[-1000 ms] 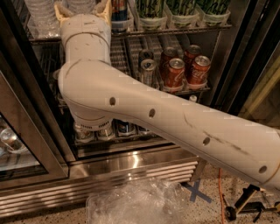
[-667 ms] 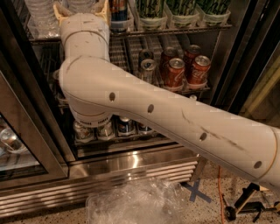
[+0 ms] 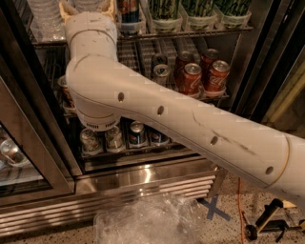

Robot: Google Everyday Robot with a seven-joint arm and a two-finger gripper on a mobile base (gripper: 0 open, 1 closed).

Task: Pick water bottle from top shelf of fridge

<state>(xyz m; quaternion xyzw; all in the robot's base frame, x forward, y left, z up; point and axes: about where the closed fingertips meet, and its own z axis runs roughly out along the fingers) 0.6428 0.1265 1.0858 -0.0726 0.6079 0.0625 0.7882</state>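
Since a second ago your cream-coloured robot arm (image 3: 167,121) has risen a little and eased left, so more of the bottom-rack cans show beneath its elbow. Your target, the clear ribbed plastic water bottle (image 3: 45,19), stands at the far upper left on the grey wire top shelf (image 3: 190,32), and the top of the view cuts off its upper part. Just right of it is the tan-edged gripper (image 3: 88,5), right at the top of the view at that shelf's level. It is partly open, but you cannot tell whether it is holding anything.

Further right on the same shelf stand a blue-and-red can (image 3: 128,9) and green-labelled containers (image 3: 200,9) in clear trays. One rack down, red cola cans (image 3: 192,78) stand in two rows, with a silver-topped can (image 3: 162,74) to their left. Silver cans (image 3: 113,137) line the lowest rack behind the elbow. The tall glass-door fridge (image 3: 143,178) has a stainless louvred base. Near you, crumpled clear plastic (image 3: 147,219) lies on the speckled floor beside a blue tape cross (image 3: 214,209).
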